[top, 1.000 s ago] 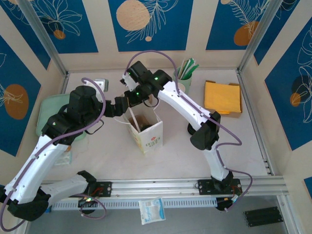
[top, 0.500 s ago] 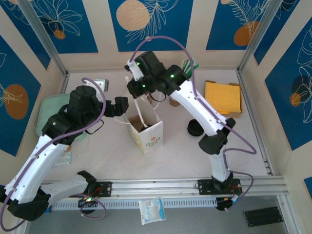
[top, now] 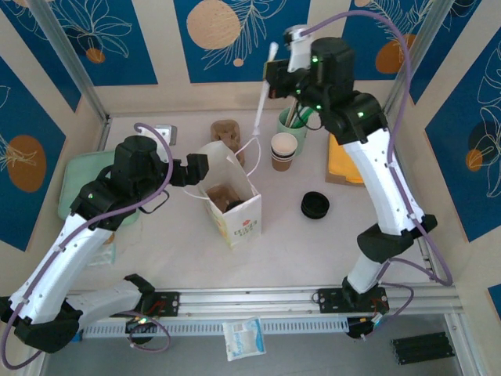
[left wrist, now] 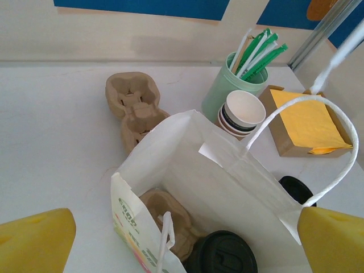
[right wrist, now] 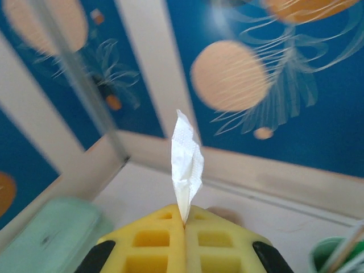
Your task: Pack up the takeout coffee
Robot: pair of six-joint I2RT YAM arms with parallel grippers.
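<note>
left gripper (top: 197, 168): hanging at the far left rim of the paper bag (top: 235, 207), jaws standing wide, gripping nothing; can't tell if it's touching the paper.
takeout coffee (left wrist: 222, 253): sitting inside the bag, black lid facing up, in the cardboard carrier (left wrist: 162, 205) at the bottom.
bag handle (left wrist: 310, 98): arching up over the mouth on the right side, a likely snag point.
right gripper (right wrist: 185, 224): hanging high at the far side, right of the bag, pinching tight on a wrapped straw (right wrist: 186, 153).
step: looks like taking the straw out of the bag and back to the green cup.
doing it well: carrying the straw away from the open mouth, lowering it end-first among the other straws in the green cup, staying clear of the handle, and letting go only once the lower end is inside. The thin wrapper is probably bending easily, so go slow.
</note>
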